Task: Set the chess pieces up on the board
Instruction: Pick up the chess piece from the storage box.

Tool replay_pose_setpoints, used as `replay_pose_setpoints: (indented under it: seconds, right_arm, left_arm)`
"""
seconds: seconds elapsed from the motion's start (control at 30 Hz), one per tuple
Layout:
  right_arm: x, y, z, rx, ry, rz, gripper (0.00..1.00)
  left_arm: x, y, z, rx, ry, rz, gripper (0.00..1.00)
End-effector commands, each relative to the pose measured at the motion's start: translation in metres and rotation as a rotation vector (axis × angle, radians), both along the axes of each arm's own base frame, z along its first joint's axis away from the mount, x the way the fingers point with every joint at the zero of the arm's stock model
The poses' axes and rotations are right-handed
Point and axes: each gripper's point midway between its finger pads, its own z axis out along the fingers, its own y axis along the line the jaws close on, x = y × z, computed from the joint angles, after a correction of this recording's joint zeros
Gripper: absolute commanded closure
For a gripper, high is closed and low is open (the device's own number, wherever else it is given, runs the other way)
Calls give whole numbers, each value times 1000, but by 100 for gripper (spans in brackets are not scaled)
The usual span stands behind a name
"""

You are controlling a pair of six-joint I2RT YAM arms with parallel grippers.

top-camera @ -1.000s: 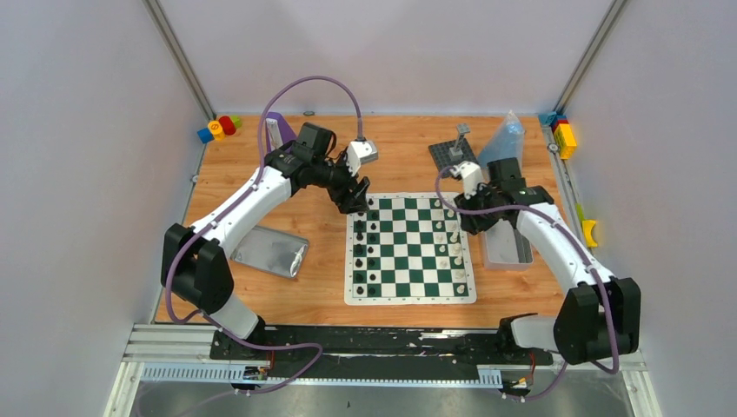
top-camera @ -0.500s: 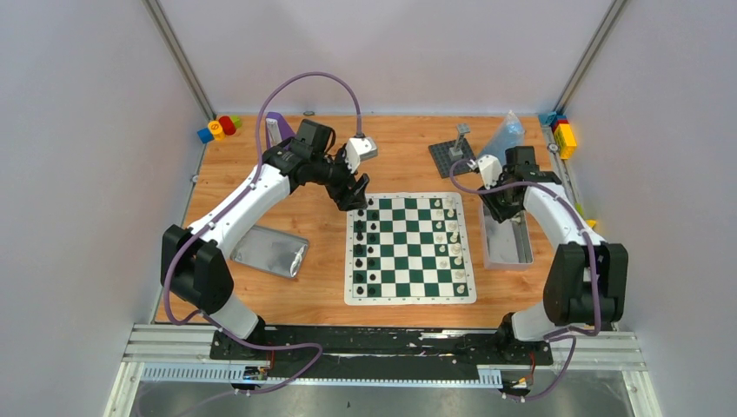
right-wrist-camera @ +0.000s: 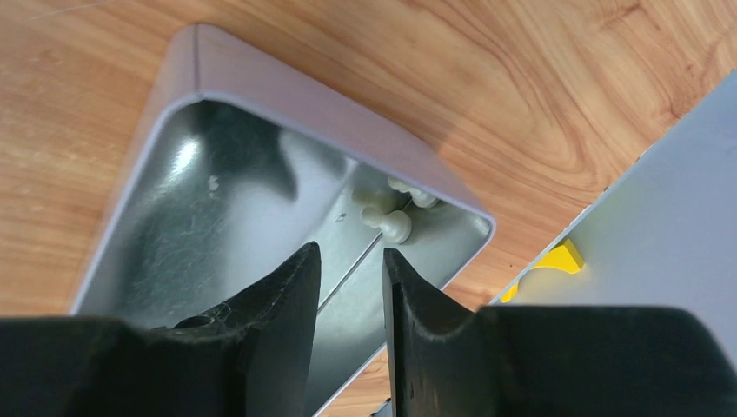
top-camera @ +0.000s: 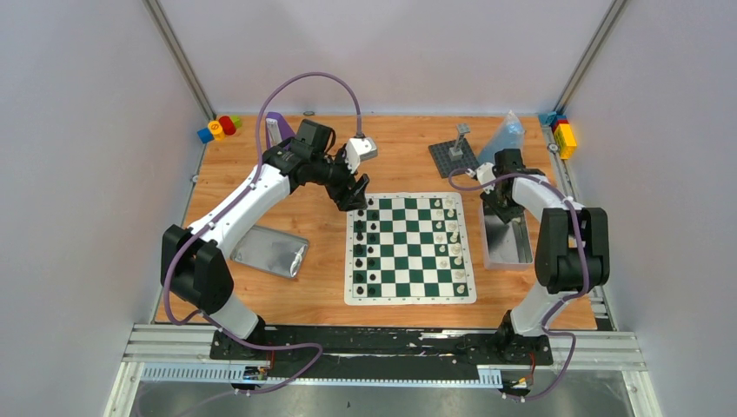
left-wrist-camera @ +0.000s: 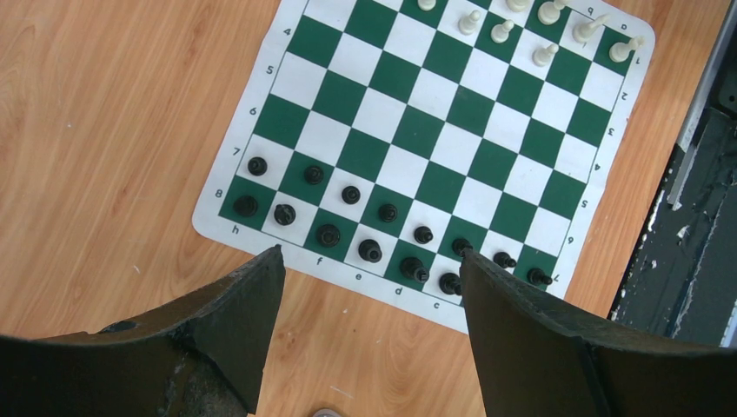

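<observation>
Right gripper [right-wrist-camera: 352, 252] hung over the silver tin [right-wrist-camera: 304, 95], fingers parted only narrowly, nothing between them. A few white chess pieces [right-wrist-camera: 395, 221] lay in the tin's far corner, just beyond the tips. Left gripper [left-wrist-camera: 369, 254] gaped wide and empty above the board [left-wrist-camera: 417, 130] edge, black chess pieces [left-wrist-camera: 328, 234] ranked below.
</observation>
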Motion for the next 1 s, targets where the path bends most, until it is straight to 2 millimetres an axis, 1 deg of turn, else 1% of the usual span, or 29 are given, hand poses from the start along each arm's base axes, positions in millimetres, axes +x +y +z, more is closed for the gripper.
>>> replay_pose_setpoints:
  seconds: [0.0,0.17,0.33,0.5,0.7,0.97]
  right_arm:
    - [25,-16,10,-99,-64,-27,67]
    - [30,-17,6,-119,-61,-26,67]
    - [31,-19,-1,-137,-37,-8,68]
    - [26,-18,-10,-159,0,26,71]
    - [19,-19,-18,-179,45,58,72]
    - [12,-25,-24,-216,99,81,76]
  left_arm:
    - [-1,-1,27,-42,-47,-10,19]
    - [-1,-2,25,-42,-44,-15,19]
    - [-1,-2,23,-42,-37,-18,19]
    - [-2,-2,21,-38,-32,-19,19]
    - [-2,-2,20,-36,-33,-20,19]
    - [-2,-2,18,-33,-29,-21,19]
